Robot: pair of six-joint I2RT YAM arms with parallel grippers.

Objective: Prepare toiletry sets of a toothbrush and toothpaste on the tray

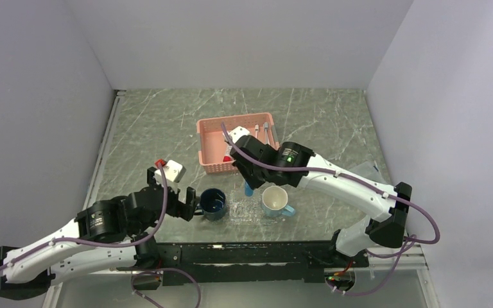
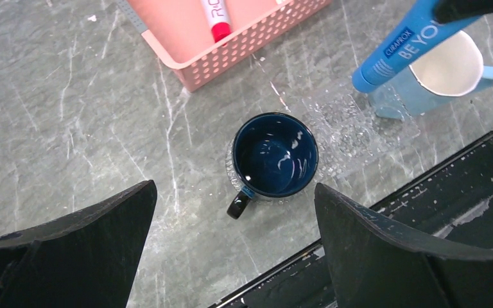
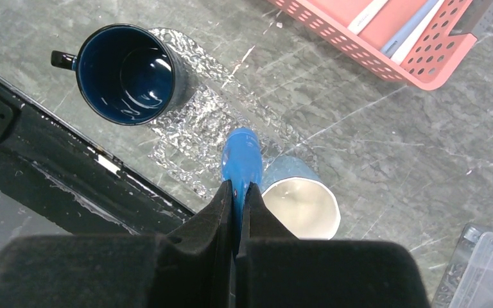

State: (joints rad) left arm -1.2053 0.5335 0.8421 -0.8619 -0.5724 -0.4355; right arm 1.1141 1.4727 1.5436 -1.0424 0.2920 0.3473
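My right gripper [image 3: 237,192] is shut on the blue toothpaste tube [image 3: 241,157]. It holds the tube cap-down above the clear glittery tray [image 3: 186,131], beside the light blue mug [image 3: 300,206]. The tube also shows in the left wrist view [image 2: 403,45] and the top view [image 1: 249,188]. The dark blue mug [image 2: 274,156] stands on the tray's left end. The white toothpaste with a red end [image 2: 216,16] lies in the pink basket [image 1: 234,142]. White toothbrushes [image 3: 417,29] lie in the basket too. My left gripper [image 2: 234,212] is open and empty, above the table to the left of the dark mug.
A clear rectangular box [image 3: 484,269] sits at the far right of the table. The black front rail [image 2: 423,192] runs just in front of the tray. A white block with a red part [image 1: 169,171] sits on my left gripper.
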